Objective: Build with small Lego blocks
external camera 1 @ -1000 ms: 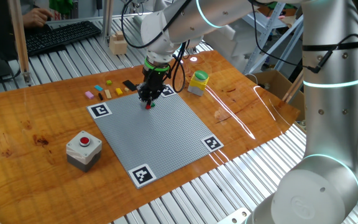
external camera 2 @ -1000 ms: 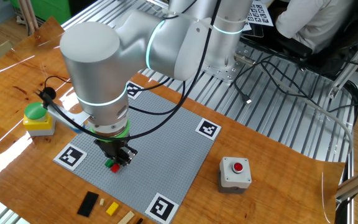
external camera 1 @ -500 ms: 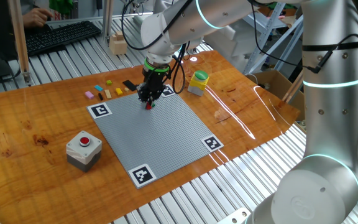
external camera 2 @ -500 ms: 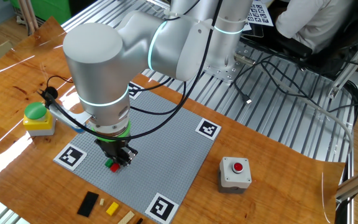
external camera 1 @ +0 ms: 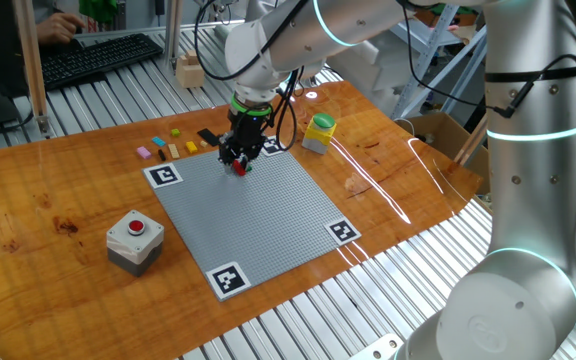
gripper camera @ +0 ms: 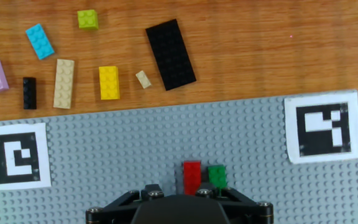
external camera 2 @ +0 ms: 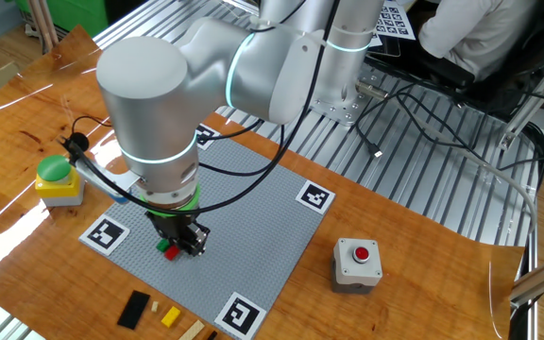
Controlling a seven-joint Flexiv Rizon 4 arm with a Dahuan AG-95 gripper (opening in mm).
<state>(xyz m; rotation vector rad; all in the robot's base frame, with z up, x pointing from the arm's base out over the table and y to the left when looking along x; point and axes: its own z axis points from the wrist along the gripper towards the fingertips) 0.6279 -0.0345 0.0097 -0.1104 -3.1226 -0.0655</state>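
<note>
Baseplate (gripper camera: 166, 134): open grey studs ahead of me, broad free room across it.
Under me: red brick (gripper camera: 192, 176) and green brick (gripper camera: 217, 176), narrowly apart, stand in the way.
Tabletop (gripper camera: 260, 56) beyond plate edge: black plate (gripper camera: 170, 54), yellow brick (gripper camera: 109, 82), tan brick (gripper camera: 63, 83) scattered; gaps between.
Side: yellow box (external camera 1: 319, 133), red button box (external camera 1: 134, 240).

wooden table (external camera 1: 58, 215) | grey baseplate (external camera 1: 258, 215) | loose Lego blocks (gripper camera: 109, 82) | button box (external camera 1: 134, 241)
</note>
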